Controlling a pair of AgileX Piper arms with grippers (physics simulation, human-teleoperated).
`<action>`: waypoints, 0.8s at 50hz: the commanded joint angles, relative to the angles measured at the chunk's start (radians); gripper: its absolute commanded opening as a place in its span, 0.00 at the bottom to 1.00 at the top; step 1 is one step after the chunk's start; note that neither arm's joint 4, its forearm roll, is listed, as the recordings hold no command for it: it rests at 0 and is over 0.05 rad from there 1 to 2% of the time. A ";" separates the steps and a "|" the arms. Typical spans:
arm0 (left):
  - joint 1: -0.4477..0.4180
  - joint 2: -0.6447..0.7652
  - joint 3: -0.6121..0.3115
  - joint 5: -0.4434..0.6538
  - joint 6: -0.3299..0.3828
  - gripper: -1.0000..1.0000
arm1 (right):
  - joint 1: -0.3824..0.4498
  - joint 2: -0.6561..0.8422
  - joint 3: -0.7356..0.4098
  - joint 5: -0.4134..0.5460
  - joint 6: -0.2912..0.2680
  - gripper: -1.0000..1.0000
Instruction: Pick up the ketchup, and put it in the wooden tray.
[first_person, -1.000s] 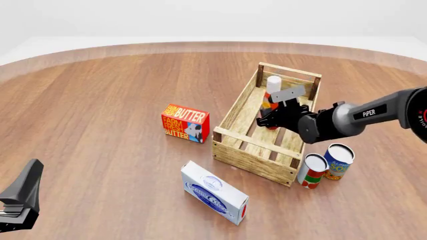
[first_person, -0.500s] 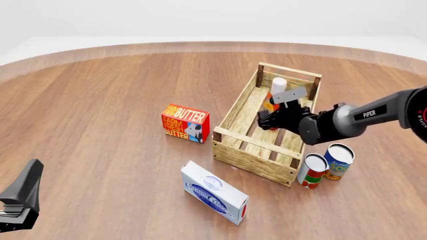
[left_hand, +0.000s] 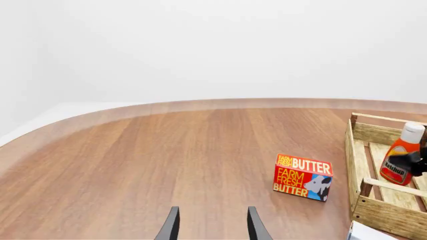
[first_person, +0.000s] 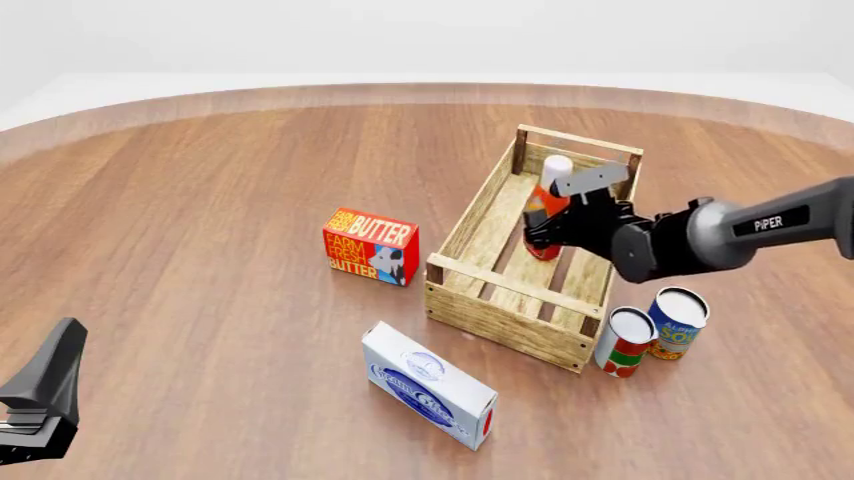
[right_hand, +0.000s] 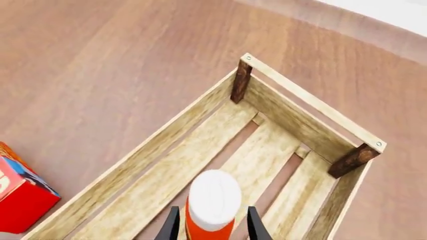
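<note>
The ketchup (first_person: 545, 198), an orange-red bottle with a white cap, stands tilted inside the far half of the wooden tray (first_person: 501, 280). My right gripper (first_person: 545, 230) is down in the tray beside it. In the right wrist view the ketchup (right_hand: 213, 200) sits between the gripper's (right_hand: 212, 227) spread fingers, over the tray's slats (right_hand: 303, 100). From the left wrist view the ketchup (left_hand: 398, 160) leans within the tray (left_hand: 387, 215). My left gripper (left_hand: 212, 225) hangs open and empty near the table's near left edge (first_person: 38, 400).
A red butter box (first_person: 370, 247) stands left of the tray. A white and blue carton (first_person: 430, 385) lies in front of it. Two cans (first_person: 625, 340) (first_person: 677, 322) stand by the tray's near right corner.
My right arm has shifted right and a little away, but the ketchup has not moved with it. The left arm has not moved.
</note>
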 joint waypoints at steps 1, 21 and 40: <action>0.000 0.000 0.000 0.000 0.000 1.00 | -0.011 -0.056 0.017 0.015 -0.017 1.00; 0.000 0.000 0.000 0.000 0.000 1.00 | 0.000 -0.200 0.061 0.058 -0.024 1.00; 0.000 0.000 0.000 0.000 0.000 1.00 | 0.017 -0.335 0.129 0.073 -0.017 1.00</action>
